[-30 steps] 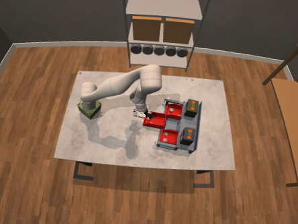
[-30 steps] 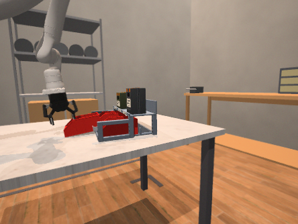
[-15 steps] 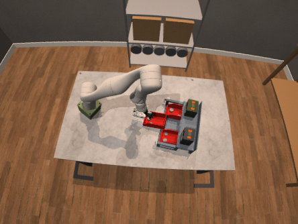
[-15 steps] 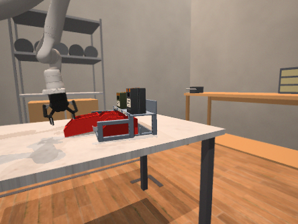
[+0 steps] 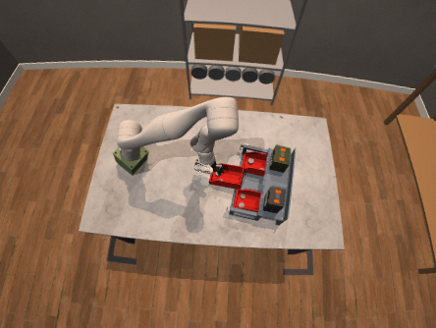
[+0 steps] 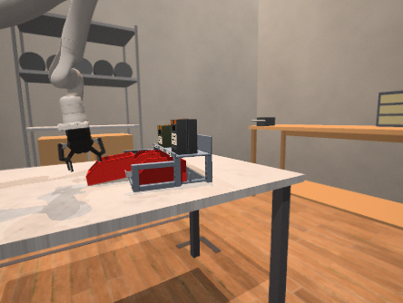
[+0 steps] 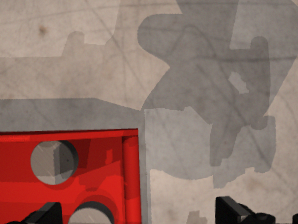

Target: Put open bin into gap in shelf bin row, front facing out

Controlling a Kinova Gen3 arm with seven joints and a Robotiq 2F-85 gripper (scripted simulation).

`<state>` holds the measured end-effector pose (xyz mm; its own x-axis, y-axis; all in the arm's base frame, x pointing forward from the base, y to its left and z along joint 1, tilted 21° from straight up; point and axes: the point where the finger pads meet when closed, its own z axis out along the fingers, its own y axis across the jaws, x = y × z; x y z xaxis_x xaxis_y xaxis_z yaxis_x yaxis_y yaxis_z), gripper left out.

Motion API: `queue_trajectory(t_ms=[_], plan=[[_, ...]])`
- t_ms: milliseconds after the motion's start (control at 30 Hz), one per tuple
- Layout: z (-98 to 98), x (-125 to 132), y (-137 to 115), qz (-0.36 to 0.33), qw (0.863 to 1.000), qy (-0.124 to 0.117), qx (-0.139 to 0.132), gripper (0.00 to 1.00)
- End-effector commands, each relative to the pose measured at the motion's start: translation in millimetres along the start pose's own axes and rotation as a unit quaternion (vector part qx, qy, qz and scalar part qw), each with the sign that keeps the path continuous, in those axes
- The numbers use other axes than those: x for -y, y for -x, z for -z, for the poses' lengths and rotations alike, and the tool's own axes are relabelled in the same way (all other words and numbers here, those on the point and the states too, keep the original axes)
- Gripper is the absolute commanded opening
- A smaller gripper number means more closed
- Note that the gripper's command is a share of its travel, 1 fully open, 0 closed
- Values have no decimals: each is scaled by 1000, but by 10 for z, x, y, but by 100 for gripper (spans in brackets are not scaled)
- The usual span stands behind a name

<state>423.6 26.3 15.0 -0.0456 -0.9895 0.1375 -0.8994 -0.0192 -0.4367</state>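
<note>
Claw (image 5: 216, 169) (image 6: 83, 167) (image 7: 139, 212) pointing down, fingers spread — released, pale arm (image 5: 172, 125) (image 6: 74, 50) arched above the marble-look table (image 5: 162, 216) (image 6: 227, 170) (image 7: 200, 185)

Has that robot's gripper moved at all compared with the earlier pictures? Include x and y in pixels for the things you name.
No, not that I can see: the gripper (image 5: 219, 170) (image 6: 86, 167) is over the same end of the outer red bin (image 5: 226, 177) (image 6: 106, 169).
</note>
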Motion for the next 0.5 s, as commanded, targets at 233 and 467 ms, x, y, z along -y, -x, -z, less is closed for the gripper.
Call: queue_trajectory(t_ms=[233,467], plan=[[-92,28,12,0,1000,-4,1,100],[-92,28,12,0,1000,-4,1,100]])
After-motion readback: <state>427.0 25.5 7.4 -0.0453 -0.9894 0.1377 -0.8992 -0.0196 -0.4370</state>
